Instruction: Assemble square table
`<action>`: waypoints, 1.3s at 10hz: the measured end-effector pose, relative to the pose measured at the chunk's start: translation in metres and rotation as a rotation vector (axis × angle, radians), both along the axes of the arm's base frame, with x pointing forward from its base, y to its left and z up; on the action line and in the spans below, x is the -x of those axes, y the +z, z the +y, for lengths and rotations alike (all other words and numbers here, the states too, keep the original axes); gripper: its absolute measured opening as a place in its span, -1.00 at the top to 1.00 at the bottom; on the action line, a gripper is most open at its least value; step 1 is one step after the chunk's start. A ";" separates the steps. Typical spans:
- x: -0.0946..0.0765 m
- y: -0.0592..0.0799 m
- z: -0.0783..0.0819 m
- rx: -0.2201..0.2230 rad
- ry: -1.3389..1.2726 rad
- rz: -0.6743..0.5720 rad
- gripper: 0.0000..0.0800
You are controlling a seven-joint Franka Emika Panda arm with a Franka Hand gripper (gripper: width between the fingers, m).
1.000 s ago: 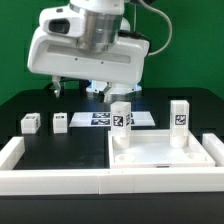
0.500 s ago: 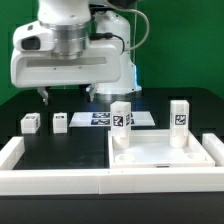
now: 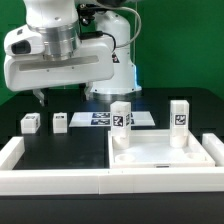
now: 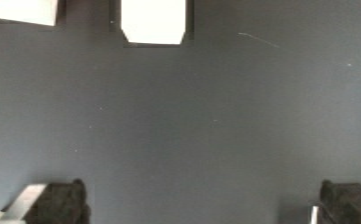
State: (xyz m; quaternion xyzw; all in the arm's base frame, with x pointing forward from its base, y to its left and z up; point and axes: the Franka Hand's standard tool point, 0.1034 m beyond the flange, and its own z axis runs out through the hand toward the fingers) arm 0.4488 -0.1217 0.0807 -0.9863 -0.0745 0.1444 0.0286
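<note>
Black fingers (image 4: 52, 205) stand as wide as they go with nothing between them, the gripper (image 4: 198, 205) hanging over bare bench (image 4: 195, 120) near the loose legs (image 3: 60, 122). I'd say the step is fetching a third leg, which calls for dropping astride one and closing. White slab (image 3: 160, 152) lies at the exterior view's right, tray-like, with two tagged upright legs (image 3: 121, 115) on its far corners.
</note>
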 end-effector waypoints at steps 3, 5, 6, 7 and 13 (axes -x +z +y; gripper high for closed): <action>0.011 -0.010 0.000 0.002 -0.002 0.002 -0.62; 0.028 -0.021 -0.001 0.003 0.002 -0.005 -0.62; 0.037 -0.027 -0.005 0.006 -0.004 -0.006 -0.62; 0.043 -0.030 -0.009 0.010 -0.014 -0.003 -0.62; 0.043 -0.032 -0.012 0.017 -0.018 -0.016 -0.62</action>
